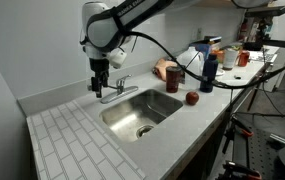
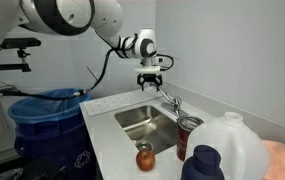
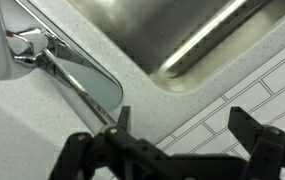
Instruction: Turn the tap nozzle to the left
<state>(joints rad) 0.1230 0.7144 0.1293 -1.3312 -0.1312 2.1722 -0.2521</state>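
Hand (image 3: 185,138), fingers spread wide, poised over counter (image 3: 27,150); tap nozzle (image 3: 77,88) extends from beside it toward 10 o'clock; sink (image 3: 182,40) at 12 o'clock.

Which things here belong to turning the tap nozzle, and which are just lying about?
Job in hand:
tap nozzle
gripper, open, close beside the nozzle

Lying about:
red apple
can
blue bottle
white jug
blue bin
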